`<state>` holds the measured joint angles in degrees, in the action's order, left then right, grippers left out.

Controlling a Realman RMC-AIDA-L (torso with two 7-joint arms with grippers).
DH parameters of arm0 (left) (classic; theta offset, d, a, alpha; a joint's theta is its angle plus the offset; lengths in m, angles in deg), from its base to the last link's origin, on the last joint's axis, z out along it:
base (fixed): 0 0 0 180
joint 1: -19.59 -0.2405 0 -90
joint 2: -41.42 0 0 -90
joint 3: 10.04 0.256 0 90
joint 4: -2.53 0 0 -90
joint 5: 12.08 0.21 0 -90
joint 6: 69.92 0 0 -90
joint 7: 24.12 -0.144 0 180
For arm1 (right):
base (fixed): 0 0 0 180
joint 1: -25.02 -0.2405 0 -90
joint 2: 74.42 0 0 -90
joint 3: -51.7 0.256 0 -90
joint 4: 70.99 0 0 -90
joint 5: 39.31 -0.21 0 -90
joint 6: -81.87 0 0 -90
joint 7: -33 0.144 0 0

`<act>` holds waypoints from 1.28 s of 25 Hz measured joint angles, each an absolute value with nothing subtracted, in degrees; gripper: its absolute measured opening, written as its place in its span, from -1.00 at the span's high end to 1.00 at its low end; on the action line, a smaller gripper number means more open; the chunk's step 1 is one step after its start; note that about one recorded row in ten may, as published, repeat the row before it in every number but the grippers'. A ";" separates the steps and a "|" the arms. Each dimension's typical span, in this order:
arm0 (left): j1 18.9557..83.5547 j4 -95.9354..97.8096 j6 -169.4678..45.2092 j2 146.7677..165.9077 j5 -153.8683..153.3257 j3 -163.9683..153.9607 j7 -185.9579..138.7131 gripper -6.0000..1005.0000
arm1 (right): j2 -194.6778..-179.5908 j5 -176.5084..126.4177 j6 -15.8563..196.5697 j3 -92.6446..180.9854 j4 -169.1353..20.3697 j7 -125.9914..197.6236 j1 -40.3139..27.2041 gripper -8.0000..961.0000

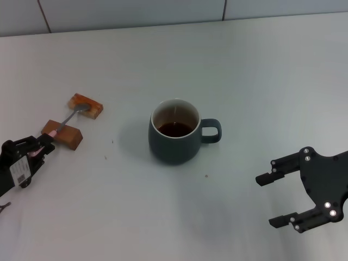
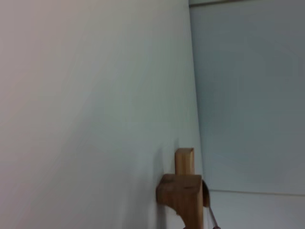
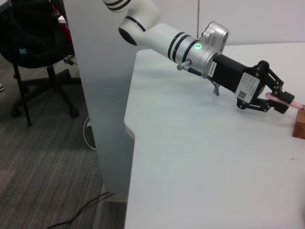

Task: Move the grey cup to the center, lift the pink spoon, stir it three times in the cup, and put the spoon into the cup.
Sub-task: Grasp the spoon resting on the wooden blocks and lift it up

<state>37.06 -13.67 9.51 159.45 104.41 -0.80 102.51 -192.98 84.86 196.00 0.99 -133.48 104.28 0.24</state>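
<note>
1. head view: the grey cup [image 1: 175,138] stands upright near the middle of the white table [image 1: 261,70], handle toward the robot's right, dark liquid inside, with bare table all round it. the pink spoon [image 1: 64,123] lies bridged across two brown blocks [image 1: 85,105] well to the cup's left. the left gripper [image 1: 42,149] is closing around the pink handle end by the nearer block. the right gripper [image 1: 278,199] hovers low at the near right, fingers spread wide with nothing between them, well apart from the cup.
2. left wrist view: only the blocks [image 2: 183,191] and the spoon on the pale tabletop, whose far edge meets a wall.
3. right wrist view: the left gripper [image 3: 281,101] is closing around the pink handle beside a block [image 3: 299,124]; the table's left edge drops to grey carpet [image 3: 43,167], with an office chair [image 3: 33,43] beyond.
</note>
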 joint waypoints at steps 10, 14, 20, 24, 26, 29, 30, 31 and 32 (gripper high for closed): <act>37.01 -12.60 8.95 159.46 102.90 -0.81 102.50 0.67 | -192.98 84.88 195.79 0.99 -133.48 104.28 0.24 -0.45; 37.05 -12.29 8.58 159.46 102.65 -0.81 102.45 0.69 | -192.98 84.88 195.77 0.99 -133.48 104.27 0.24 -0.45; 36.81 -12.29 8.28 159.55 102.14 -0.89 102.40 0.69 | -192.98 84.88 195.77 0.99 -133.55 104.27 0.24 -0.45; 36.92 -12.31 8.27 159.56 102.10 -0.90 102.34 0.69 | -192.98 84.88 195.61 0.99 -133.57 104.21 0.07 -0.45; 37.08 -12.34 8.44 159.54 102.11 -0.88 102.05 0.69 | -192.98 84.88 195.50 0.98 -133.57 104.20 0.02 -0.45; 37.39 -12.54 9.32 159.48 102.15 -0.70 101.59 0.69 | -192.99 84.88 195.00 0.86 -133.57 104.12 -0.03 -0.45; 37.39 -12.54 9.32 159.48 102.15 -0.70 101.59 0.69 | -192.99 84.88 195.00 0.86 -133.57 104.12 -0.03 -0.45; 37.58 -12.61 9.87 159.46 102.16 -0.70 101.41 0.69 | -192.99 84.88 194.98 0.83 -133.57 104.11 -0.05 -0.45; 37.58 -12.61 9.87 159.46 102.16 -0.70 101.41 0.69 | -192.99 84.88 194.97 0.82 -133.57 104.10 -0.08 -0.45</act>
